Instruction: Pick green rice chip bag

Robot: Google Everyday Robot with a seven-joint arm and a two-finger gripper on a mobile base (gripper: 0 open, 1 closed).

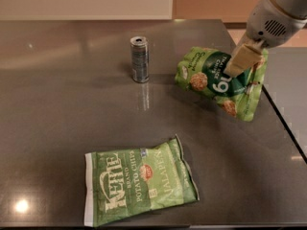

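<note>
Observed gripper (237,61) clamped on upper part of green rice chip bag (211,80), near right edge of tabletop (72,109). Noted bag held tilted, printed face showing.

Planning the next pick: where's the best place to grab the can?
Probably grip the can by its round wall at mid-height, coming in level from the right. It stands upright with nothing touching it. The pincer, to its right, is shut on the rice chip bag.

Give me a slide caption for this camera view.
Gripper shut on tilted green rice chip bag; can and Kettle bag rest on table.
</note>
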